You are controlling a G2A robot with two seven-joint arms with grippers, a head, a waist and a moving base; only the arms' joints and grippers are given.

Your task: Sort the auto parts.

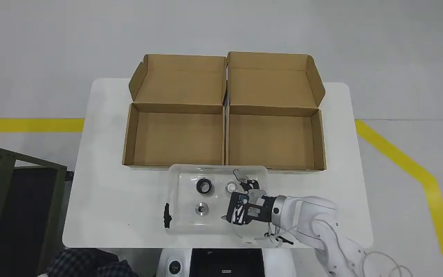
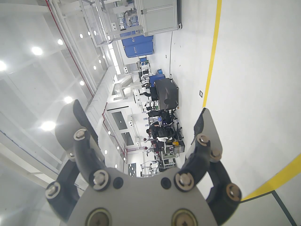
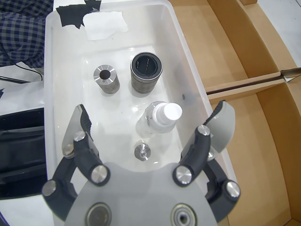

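worktop: left cardboard box abuts right cardboard box; plastic bin before them holds linear bearing, steel bushing, bottle.

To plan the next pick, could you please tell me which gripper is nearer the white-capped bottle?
Right. The right gripper hangs open just above the bottle; the left gripper points out into the hall instead.

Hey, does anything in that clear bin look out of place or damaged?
Ragged black tape is stuck at the clear bin's rim beside a torn white label. A white-capped clear bottle stands with the metal cylinder and bearing, unlike them. Nothing appears spilled.
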